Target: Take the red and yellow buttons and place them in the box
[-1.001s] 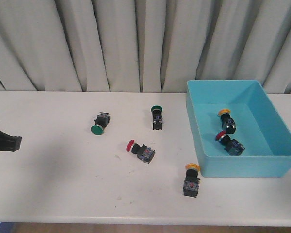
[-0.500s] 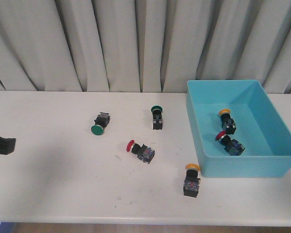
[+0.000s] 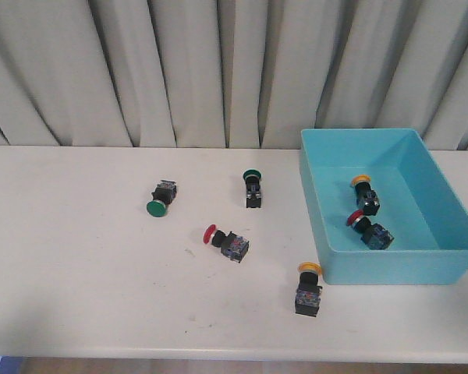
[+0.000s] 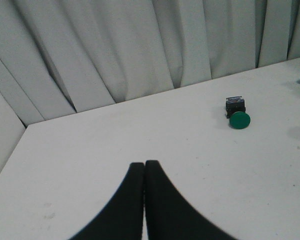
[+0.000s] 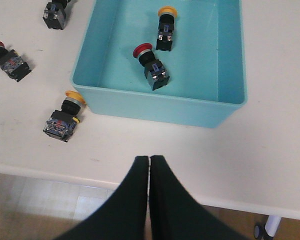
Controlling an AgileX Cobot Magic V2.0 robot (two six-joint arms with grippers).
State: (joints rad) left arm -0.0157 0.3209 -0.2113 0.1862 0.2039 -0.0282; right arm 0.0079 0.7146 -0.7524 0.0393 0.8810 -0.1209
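Observation:
A red button [image 3: 225, 241] lies on its side mid-table; it also shows in the right wrist view [image 5: 8, 61]. A yellow button [image 3: 308, 289] lies by the front left corner of the turquoise box [image 3: 320, 226], also in the right wrist view [image 5: 63, 117]. Inside the box [image 5: 155, 107] lie one yellow button [image 3: 366, 194] [image 5: 165, 31] and one red button [image 3: 370, 229] [image 5: 152, 69]. My left gripper [image 4: 144, 164] is shut and empty over bare table. My right gripper [image 5: 149, 159] is shut and empty above the table's front edge. Neither arm shows in the front view.
Two green-capped switches lie on the table, one at left [image 3: 161, 198] [image 4: 236, 113] and one at centre back [image 3: 252, 187]. A pale curtain [image 3: 218, 70] hangs behind the table. The floor shows below the table's front edge in the right wrist view.
The left arm, seen at the left edge of the front view, has drawn back leftward out of that view. The buttons and the box have not moved.

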